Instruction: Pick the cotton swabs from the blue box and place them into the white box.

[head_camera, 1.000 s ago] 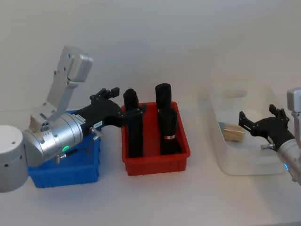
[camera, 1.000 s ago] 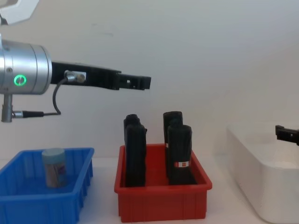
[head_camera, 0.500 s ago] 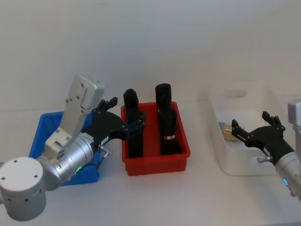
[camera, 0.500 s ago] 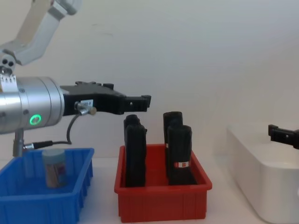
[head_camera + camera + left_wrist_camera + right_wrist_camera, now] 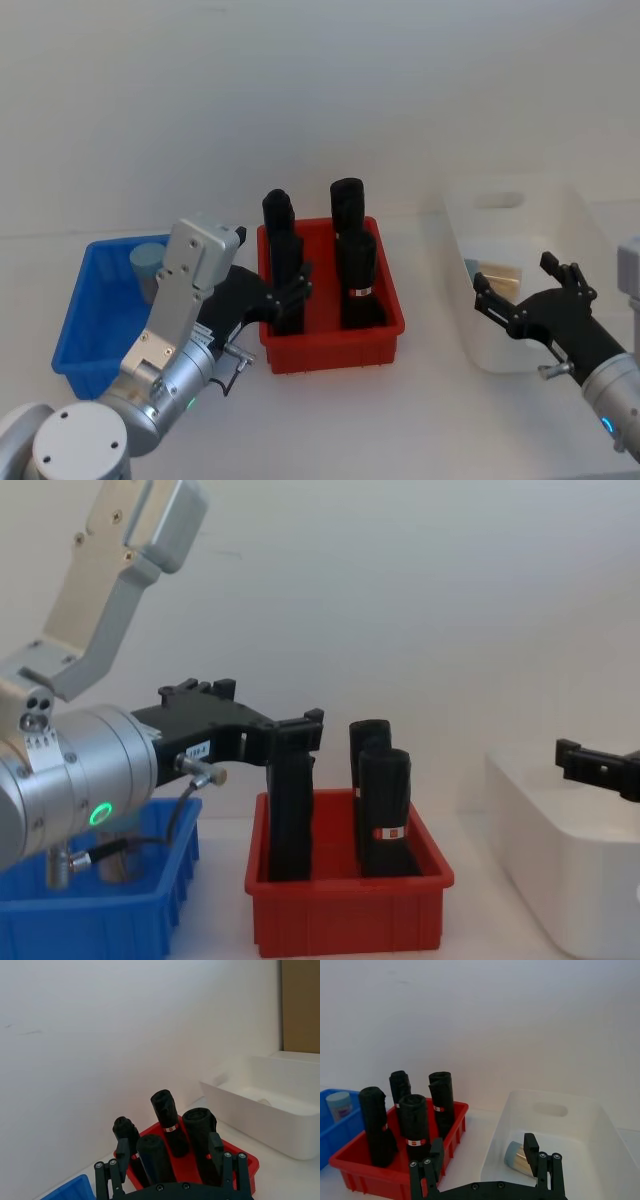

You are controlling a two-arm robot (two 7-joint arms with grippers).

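Note:
One cotton swabs tub [image 5: 150, 268] with a pale lid stands upright in the blue box [image 5: 85, 335] at the left. Another cotton swabs tub [image 5: 497, 280] lies on its side in the white box [image 5: 560, 215] at the right; the right wrist view also has it [image 5: 516, 1156]. My left gripper [image 5: 290, 292] is open and empty, hovering at the red bin's near-left corner, to the right of the blue box. My right gripper [image 5: 520, 283] is open and empty over the white box's front edge. Between its fingers [image 5: 540, 1160] the lying tub shows.
A red bin [image 5: 335, 345] with several tall black rolls [image 5: 360, 280] stands between the two boxes. The left arm's silver body [image 5: 70, 780] looms above the blue box [image 5: 100, 920] in the chest view. Bare white table lies in front of all three containers.
The left arm has drawn back and down, uncovering the tub in the blue box. The right gripper has pulled back from over the white box toward its front edge. Both stay open.

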